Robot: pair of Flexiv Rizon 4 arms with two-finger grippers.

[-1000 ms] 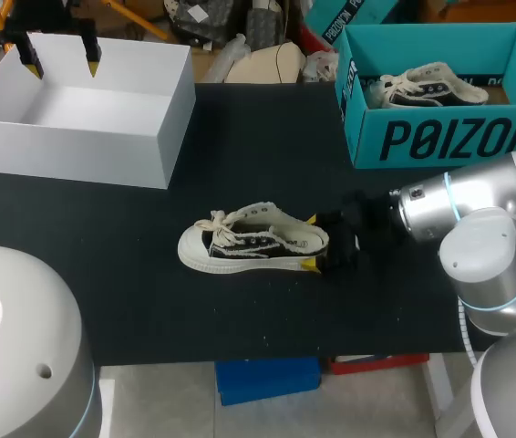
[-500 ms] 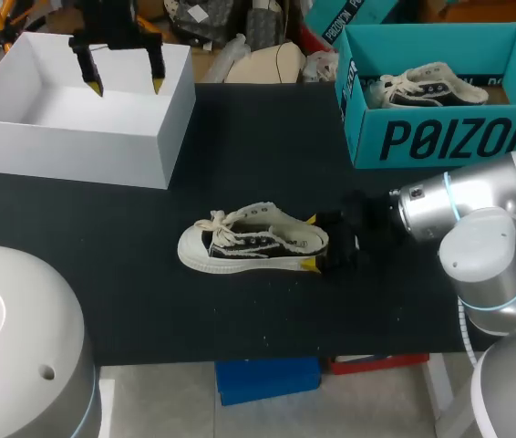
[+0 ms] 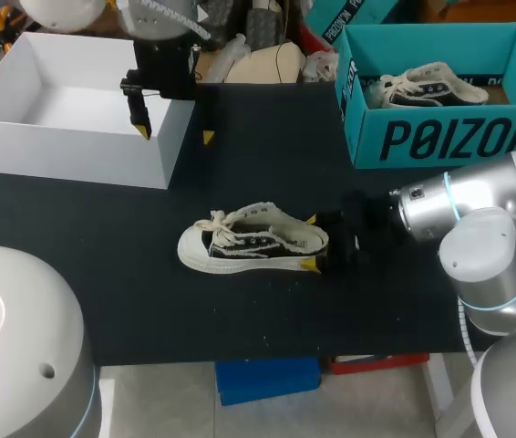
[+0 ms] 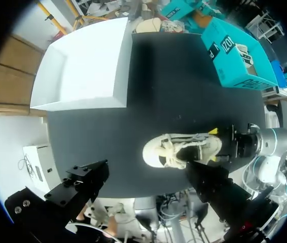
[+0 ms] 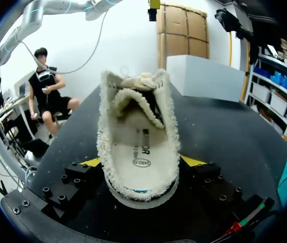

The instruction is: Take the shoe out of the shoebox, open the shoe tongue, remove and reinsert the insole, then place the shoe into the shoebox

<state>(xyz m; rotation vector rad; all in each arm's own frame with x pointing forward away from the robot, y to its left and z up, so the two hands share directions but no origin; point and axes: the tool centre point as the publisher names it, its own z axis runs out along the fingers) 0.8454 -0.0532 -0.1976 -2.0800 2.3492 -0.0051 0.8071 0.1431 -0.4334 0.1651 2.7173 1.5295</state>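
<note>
The shoe (image 3: 253,239) between the jaws of the right gripper (image 3: 311,242) is black canvas edged in frayed cream trim. It has cream laces, a white rubber sole and toe cap, and a cream insole (image 5: 139,152) with small dark print. That gripper and the left gripper (image 3: 175,134) are black with bright yellow tips, and the right arm (image 3: 477,210) is silver with pale blue rings. The table (image 3: 240,164) under the jaws is black, the shoebox (image 3: 76,151) at the left jaws is plain white, and the other box (image 3: 440,137) is teal with black lettering, holding a cream-and-black second shoe (image 3: 431,84).
</note>
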